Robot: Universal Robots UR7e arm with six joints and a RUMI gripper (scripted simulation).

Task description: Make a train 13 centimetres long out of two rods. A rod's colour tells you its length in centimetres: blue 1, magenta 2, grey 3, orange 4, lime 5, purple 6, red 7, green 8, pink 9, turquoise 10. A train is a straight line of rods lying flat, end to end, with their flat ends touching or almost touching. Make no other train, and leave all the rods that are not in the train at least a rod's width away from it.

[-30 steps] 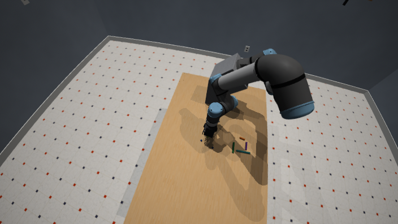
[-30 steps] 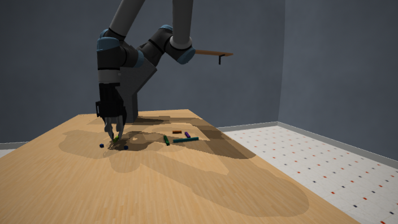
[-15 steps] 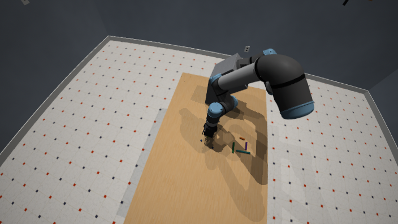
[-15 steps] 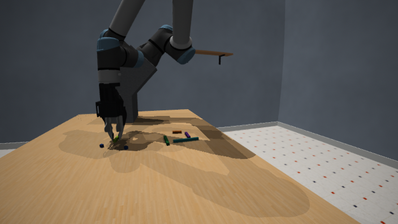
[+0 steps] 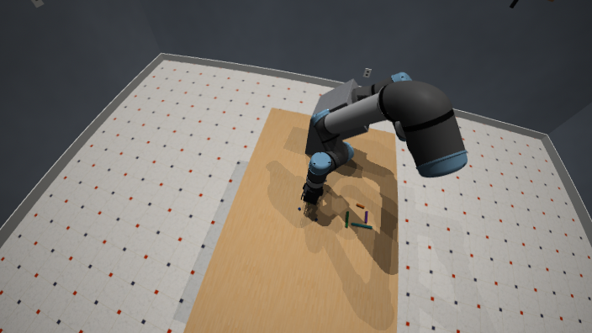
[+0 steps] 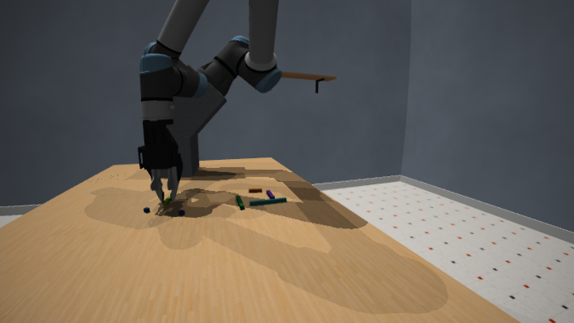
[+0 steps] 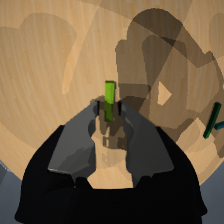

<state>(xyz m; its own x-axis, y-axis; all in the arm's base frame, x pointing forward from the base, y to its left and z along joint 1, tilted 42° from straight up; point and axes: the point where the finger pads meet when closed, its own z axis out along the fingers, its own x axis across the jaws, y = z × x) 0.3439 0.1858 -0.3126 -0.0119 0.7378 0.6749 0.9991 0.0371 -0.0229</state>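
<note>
Narrowly, the gripper (image 5: 310, 207) (image 6: 167, 200) (image 7: 108, 102) straddles the lime rod (image 6: 167, 201) (image 7: 110, 93), gaps on both sides.
</note>
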